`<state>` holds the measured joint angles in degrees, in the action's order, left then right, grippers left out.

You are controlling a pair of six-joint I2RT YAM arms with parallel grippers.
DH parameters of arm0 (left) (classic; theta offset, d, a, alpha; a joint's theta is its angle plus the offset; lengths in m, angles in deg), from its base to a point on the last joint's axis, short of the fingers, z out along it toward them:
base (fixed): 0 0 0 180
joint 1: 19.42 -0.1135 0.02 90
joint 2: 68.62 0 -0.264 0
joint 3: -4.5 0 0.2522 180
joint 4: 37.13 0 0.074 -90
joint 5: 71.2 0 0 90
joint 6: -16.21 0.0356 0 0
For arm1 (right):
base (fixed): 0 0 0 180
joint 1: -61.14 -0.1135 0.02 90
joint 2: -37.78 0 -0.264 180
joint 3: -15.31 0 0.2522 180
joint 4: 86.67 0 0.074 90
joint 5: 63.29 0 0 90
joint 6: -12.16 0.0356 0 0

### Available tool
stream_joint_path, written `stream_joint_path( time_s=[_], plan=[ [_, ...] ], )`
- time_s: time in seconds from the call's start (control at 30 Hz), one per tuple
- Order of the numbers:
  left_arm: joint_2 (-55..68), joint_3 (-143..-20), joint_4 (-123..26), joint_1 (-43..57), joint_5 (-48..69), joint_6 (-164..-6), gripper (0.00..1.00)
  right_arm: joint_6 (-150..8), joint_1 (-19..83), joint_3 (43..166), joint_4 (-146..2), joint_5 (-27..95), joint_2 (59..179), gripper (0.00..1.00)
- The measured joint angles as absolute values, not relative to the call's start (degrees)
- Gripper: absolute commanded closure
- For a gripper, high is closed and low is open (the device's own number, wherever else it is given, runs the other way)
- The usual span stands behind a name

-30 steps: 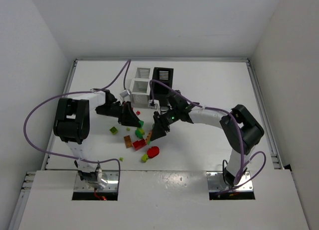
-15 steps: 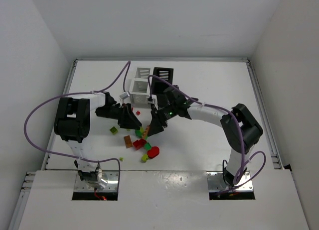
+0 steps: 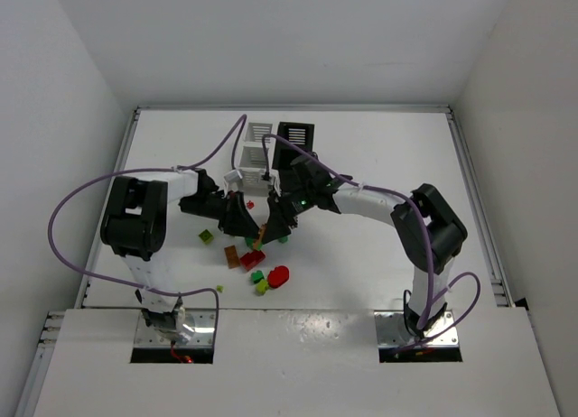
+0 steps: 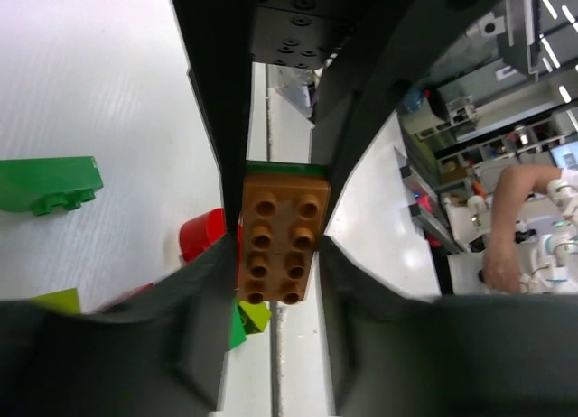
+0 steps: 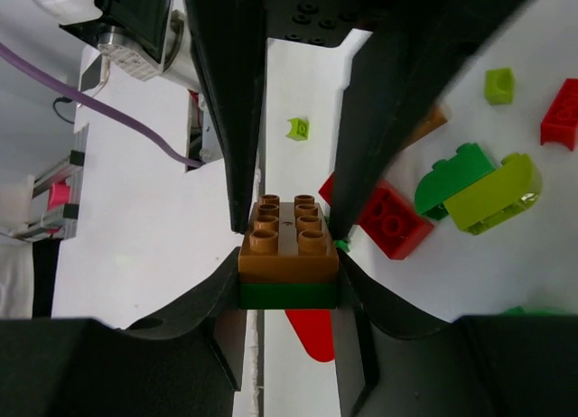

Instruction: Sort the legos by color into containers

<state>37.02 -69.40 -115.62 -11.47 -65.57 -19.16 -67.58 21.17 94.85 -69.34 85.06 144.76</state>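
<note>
Looking at this one, the sorting has barely got going as far as I can see. Both arms meet low over the counter [image 3: 379, 164], just in front of the bins, and they share one stack [image 3: 263, 229]: a brown brick [image 4: 282, 236] stuck on a green brick [image 5: 287, 295]. The left pincer [image 4: 278, 254] is pinched narrow on the stack's sides. The right pincer [image 5: 287, 274] is clamped on it too, coming in from the other side. My guess is the next step is prying the two colours apart, since they'd go in different bins.

Around them there are loose bricks [image 3: 262, 288] on the counter: red ones [image 3: 253, 259], green ones [image 3: 257, 275], yellow-green ones [image 3: 207, 236] and another brown one [image 3: 231, 254]. The white bins [image 3: 259, 131] and the black bin [image 3: 295, 135] sit behind the arms. Can't tell what's inside them from here, but that whole scatter is left to sort.
</note>
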Motion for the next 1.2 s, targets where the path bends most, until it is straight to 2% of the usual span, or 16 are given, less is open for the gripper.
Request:
stream_joint_path(
  time_s=[0.2,0.3,0.53,0.8,0.83,0.9,0.93,1.03,1.2],
  plan=[
    [36.9,-69.4,-115.9,-11.5,-65.9,-19.0,0.88,-67.5,21.3,94.8,-69.0,84.7,144.9,1.00],
    [36.9,-69.4,-115.9,-11.5,-65.8,-18.9,0.94,-67.7,21.4,94.5,-69.1,84.8,144.9,1.00],
    [37.2,-69.7,-118.1,-11.3,-64.5,-15.2,0.99,-72.0,21.6,91.7,-69.2,84.8,143.6,1.00],
    [37.5,-70.9,-121.4,-12.0,-64.9,-11.2,1.00,-76.2,22.0,86.5,-61.1,83.7,142.0,1.00],
    [37.5,-70.9,-121.5,-12.0,-64.9,-11.0,0.83,-76.4,22.0,86.5,-60.6,83.7,142.0,1.00],
    [37.5,-70.9,-121.7,-12.0,-64.9,-10.6,0.56,-76.6,22.0,86.5,-60.5,83.6,142.0,1.00],
    [37.5,-70.9,-121.8,-12.0,-64.9,-10.7,0.38,-76.7,22.0,86.5,-60.6,83.6,142.0,1.00],
    [37.5,-70.9,-121.9,-12.0,-65.0,-11.0,0.27,-76.4,22.0,87.0,-60.5,83.6,142.0,1.00],
    [37.5,-70.7,-121.4,-12.0,-65.0,-11.3,0.26,-75.0,21.7,91.2,-61.1,83.6,142.0,1.00]
  ],
)
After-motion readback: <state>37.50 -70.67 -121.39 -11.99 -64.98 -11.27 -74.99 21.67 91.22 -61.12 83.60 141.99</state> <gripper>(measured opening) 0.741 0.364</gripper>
